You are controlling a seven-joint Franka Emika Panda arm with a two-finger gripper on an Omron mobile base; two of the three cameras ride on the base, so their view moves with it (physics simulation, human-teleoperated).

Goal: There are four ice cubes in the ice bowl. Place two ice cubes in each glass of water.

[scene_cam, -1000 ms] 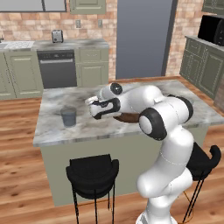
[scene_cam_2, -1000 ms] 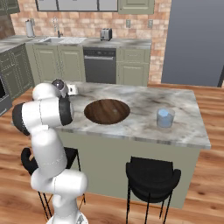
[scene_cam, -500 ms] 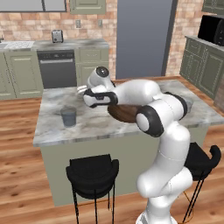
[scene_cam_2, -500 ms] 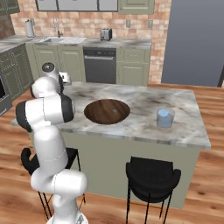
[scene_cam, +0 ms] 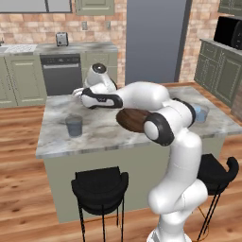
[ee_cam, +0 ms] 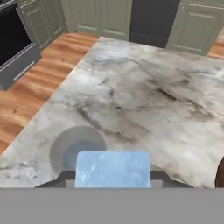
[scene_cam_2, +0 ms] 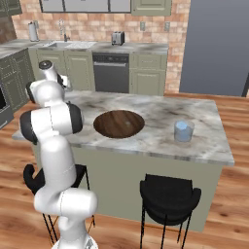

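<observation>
Jaws partly closed, narrowed onto one ice cube (ee_cam: 113, 168), pale blue and square-faced, clamped between the two dark tips at the bottom of the hand view. Swung clear of the ice bowl (scene_cam: 134, 120) within the last second and carried leftward across the tabletop (ee_cam: 144, 100), from a spot already left of the dish to the island's left end. Now poised above the left glass of water (ee_cam: 78, 151), seen from the hand as a grey ring directly under and slightly to the left of the cube; cube not yet touching the glass. Same tumbler standing alone near the front left corner in the left base view (scene_cam: 74, 125), hand hovering above and a little behind it. Judged as the carry stage of one delivery nearly complete, with a small shift over the rim and a release likely the next requirement, and a miss onto the marble the evident risk. Farther along, wooden dish at mid-island (scene_cam_2: 118, 123), contents too small to make out. Farthest, second glass (scene_cam_2: 184, 131) near the right end, well apart from the arm; pale blue ice visible inside it.
</observation>
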